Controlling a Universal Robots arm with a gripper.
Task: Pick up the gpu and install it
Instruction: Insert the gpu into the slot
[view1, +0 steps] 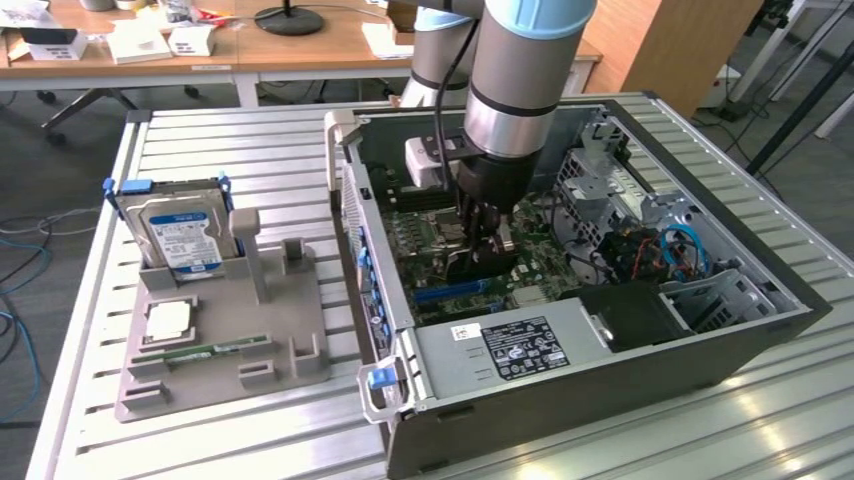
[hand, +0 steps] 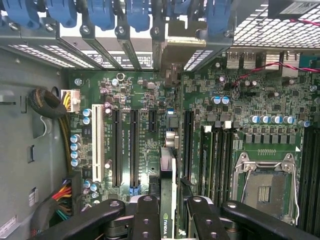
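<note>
A ribbed, silvery metal worktop (view1: 747, 420) stands on a grey floor (view1: 54, 180) strewn with loose cables (view1: 16, 255). Behind it, wooden desks (view1: 267, 55) carry small white boxes (view1: 191, 40). A wooden cabinet (view1: 667, 45) stands at the exterior view's right.

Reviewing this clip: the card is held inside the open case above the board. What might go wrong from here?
1. The gpu hangs edge-on between the fingers and looks slightly beside the long black slot. If pressed down like that, its edge may strike the motherboard instead of seating.
2. Its far end sits close to the blue clips on the case wall and might snag there.
</note>
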